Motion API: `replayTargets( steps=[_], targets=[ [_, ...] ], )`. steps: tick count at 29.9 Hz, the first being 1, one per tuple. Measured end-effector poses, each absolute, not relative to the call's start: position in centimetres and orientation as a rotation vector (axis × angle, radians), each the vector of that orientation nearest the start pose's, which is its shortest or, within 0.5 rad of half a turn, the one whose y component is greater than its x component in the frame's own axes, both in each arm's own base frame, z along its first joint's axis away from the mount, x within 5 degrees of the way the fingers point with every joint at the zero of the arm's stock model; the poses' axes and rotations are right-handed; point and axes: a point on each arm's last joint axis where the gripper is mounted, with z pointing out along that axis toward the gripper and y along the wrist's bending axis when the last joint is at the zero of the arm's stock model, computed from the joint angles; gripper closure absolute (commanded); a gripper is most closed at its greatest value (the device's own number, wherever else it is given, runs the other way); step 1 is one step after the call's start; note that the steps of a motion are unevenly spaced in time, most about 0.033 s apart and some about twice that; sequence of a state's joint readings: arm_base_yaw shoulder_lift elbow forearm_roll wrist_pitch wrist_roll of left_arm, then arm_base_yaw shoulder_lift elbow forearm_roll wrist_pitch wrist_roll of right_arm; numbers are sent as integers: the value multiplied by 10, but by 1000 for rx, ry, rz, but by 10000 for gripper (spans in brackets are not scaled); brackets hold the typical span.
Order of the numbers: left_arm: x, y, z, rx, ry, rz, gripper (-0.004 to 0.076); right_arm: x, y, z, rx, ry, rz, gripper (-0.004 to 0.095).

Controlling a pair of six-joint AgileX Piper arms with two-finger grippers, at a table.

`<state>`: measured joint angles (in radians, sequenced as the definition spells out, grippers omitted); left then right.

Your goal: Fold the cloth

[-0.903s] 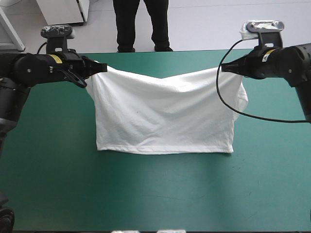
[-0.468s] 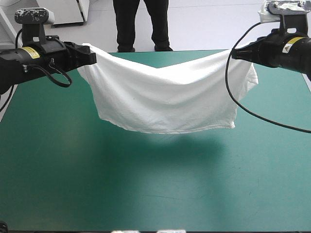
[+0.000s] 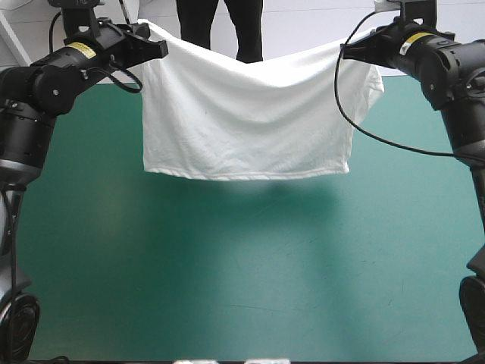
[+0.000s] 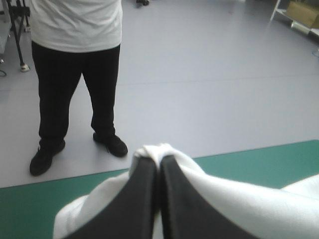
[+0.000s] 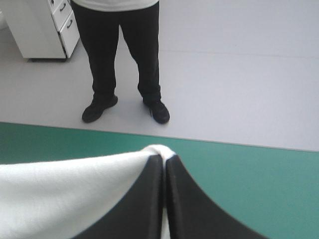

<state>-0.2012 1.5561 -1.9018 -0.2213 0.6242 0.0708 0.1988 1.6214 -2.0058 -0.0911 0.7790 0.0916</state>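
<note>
1. The T-shirt (image 3: 242,121) hung as a smooth white sheet across the upper middle of the high view. It was clear of the teal-green table (image 3: 227,265), its top edge sagging at the centre and its hem nearly straight.
2. At upper left, the left gripper (image 3: 155,47) was clamped on one top corner, its arm reaching inward.
3. At upper right, the right gripper (image 3: 347,51) pinched the other corner, its arm likewise reaching inward.

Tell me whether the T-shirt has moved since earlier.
Yes, upward. The T-shirt now has its top edge above the far edge of the table; earlier it sat below.
</note>
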Motion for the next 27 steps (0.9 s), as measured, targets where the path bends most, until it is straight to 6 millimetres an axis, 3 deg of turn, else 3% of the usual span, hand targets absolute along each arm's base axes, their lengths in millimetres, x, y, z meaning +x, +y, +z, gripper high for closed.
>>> replayTargets(
  steps=[6,10,16,20,23,27],
  targets=[
    [362,-84,497,159,1729,-326,734,371,68,513,-110,1818,92,925],
    [383,-88,474,181,1790,-308,734,386,71,493,-110,1919,83,925],
    [423,-99,401,234,2074,-300,734,422,78,425,-85,2216,74,925],
    [434,-102,357,238,2239,-307,734,432,81,378,-93,2364,71,925],
    [429,-102,342,221,2290,-312,734,423,78,345,-113,2452,22,925],
    [404,-104,325,222,2327,-312,734,388,70,312,-145,2506,-6,925]
  ],
)
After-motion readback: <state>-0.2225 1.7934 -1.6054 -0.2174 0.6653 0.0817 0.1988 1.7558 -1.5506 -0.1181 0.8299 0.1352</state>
